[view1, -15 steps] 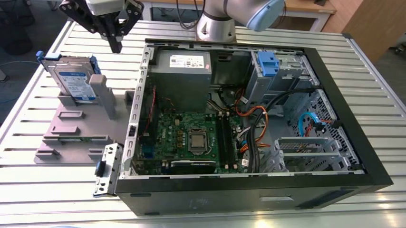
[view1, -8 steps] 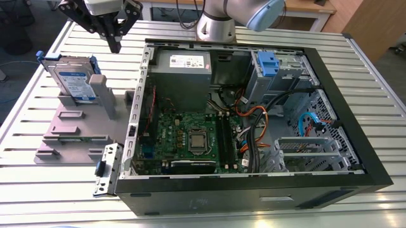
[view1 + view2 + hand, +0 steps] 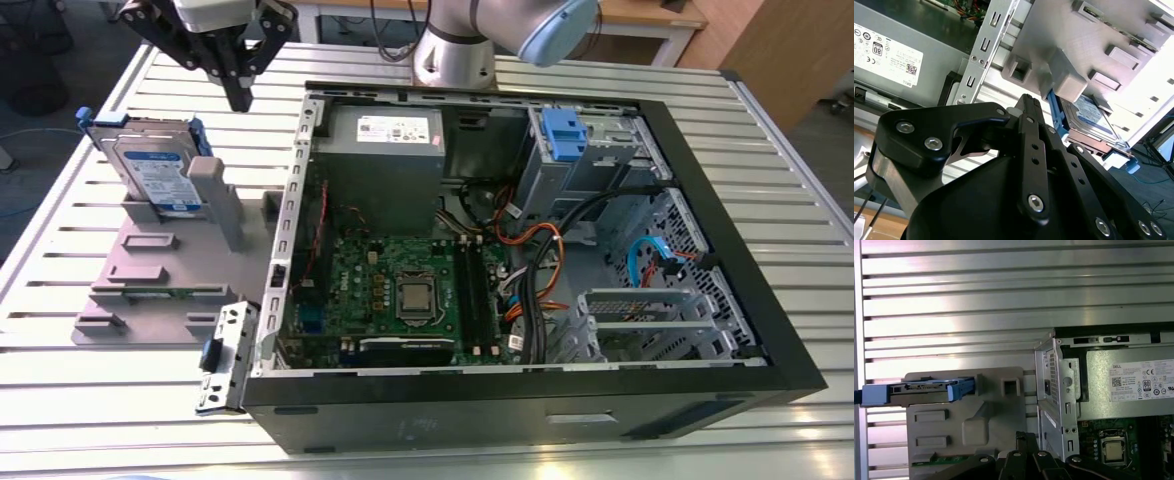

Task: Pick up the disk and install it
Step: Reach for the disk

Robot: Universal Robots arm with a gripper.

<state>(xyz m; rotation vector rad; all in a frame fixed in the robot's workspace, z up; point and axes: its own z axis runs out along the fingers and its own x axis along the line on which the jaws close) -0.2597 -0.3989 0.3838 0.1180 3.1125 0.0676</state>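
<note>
The disk [image 3: 158, 177], silver-grey with a white-and-blue label and blue rails, stands on edge in a grey plastic holder [image 3: 144, 272] on the exterior view's left, beside the open computer case [image 3: 534, 385]. My gripper [image 3: 240, 98] hangs above and just behind the disk, between it and the case wall, its black fingers drawn together with nothing between them. In the first wrist view the disk [image 3: 919, 391] shows edge-on above the fingertips [image 3: 1021, 439]. The second wrist view has the disk [image 3: 1090, 116] beyond the closed fingers [image 3: 1027, 107].
Inside the case are a grey power supply [image 3: 387, 132], a motherboard [image 3: 400, 290], cables and a metal drive cage with a blue clip [image 3: 561, 135]. A loose bracket [image 3: 224, 360] lies by the case's front corner. All rests on a slatted aluminium table [image 3: 80, 400].
</note>
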